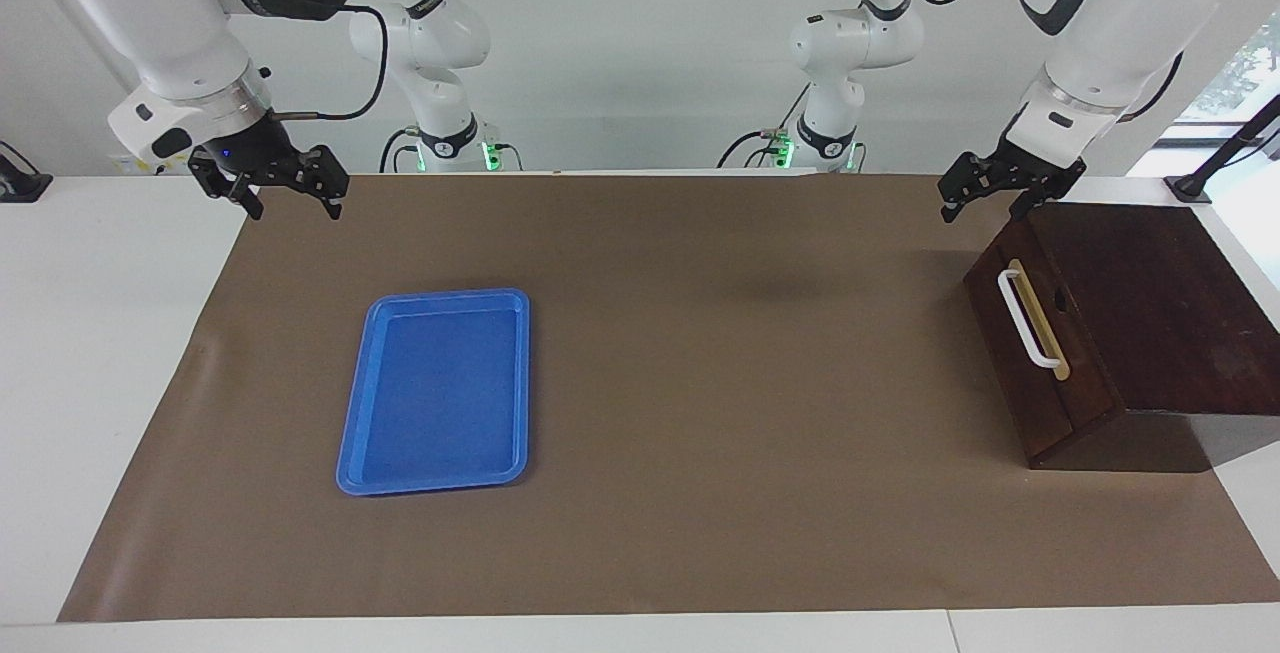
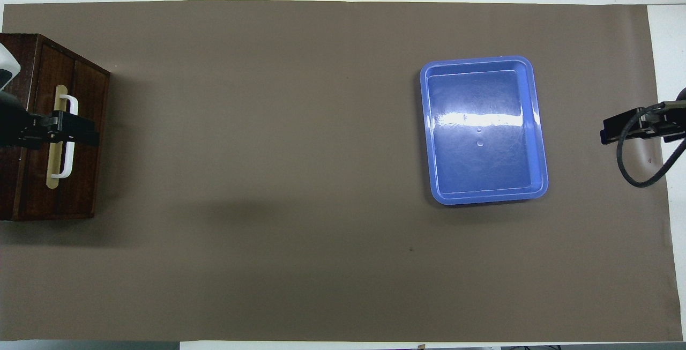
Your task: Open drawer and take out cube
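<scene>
The drawer (image 1: 1085,388) is shut in its dark wooden box (image 1: 1150,303) at the left arm's end of the table. Its white bar handle (image 1: 1026,321) faces the middle of the table. The drawer front (image 2: 88,103) and the handle (image 2: 67,166) also show in the overhead view. My left gripper (image 1: 985,205) is open and empty, in the air over the box's front top edge, clear of the handle. In the overhead view the left gripper (image 2: 69,130) covers the handle's middle. My right gripper (image 1: 292,201) is open and empty, and waits raised over the brown mat's edge at the right arm's end. The cube is hidden.
A flat blue tray (image 1: 440,298) lies empty on the brown mat (image 1: 700,383) toward the right arm's end; it also shows in the overhead view (image 2: 477,61). The right gripper's cable (image 2: 624,162) loops near the mat's edge.
</scene>
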{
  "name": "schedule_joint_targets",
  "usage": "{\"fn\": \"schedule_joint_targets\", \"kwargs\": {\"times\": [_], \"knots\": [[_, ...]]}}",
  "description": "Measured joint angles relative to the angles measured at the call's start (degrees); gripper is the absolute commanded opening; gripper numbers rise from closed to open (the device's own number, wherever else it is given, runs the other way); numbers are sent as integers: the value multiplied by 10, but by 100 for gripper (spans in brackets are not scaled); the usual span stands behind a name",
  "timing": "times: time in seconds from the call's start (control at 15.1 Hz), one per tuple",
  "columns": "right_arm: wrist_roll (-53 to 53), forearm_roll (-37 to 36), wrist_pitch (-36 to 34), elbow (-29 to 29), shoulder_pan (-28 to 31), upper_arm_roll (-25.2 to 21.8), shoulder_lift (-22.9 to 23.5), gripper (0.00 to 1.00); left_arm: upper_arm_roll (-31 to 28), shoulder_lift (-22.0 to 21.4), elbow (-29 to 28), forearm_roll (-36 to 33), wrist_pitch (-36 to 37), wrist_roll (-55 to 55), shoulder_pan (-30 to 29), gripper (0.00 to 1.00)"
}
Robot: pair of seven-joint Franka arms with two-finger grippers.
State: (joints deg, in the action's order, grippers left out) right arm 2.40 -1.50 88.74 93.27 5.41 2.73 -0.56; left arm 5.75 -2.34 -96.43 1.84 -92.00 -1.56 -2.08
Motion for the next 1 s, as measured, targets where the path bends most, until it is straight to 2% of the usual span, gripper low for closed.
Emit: {"fn": "schedule_joint_targets", "kwargs": {"times": [0.33, 0.53, 0.86, 1.0], "knots": [[0, 0, 0, 0, 0, 0, 0, 100, 1, 0, 0, -2, -1, 1, 1, 100], [0, 0, 0, 0, 0, 0, 0, 100, 4, 0, -6, -16, -26, 3, 3, 100], [0, 0, 0, 0, 0, 0, 0, 100, 9, 6, -68, -101, -127, 4, 20, 100], [0, 0, 2, 0, 0, 0, 0, 100, 9, 19, -104, -165, -173, 4, 25, 100]]}}
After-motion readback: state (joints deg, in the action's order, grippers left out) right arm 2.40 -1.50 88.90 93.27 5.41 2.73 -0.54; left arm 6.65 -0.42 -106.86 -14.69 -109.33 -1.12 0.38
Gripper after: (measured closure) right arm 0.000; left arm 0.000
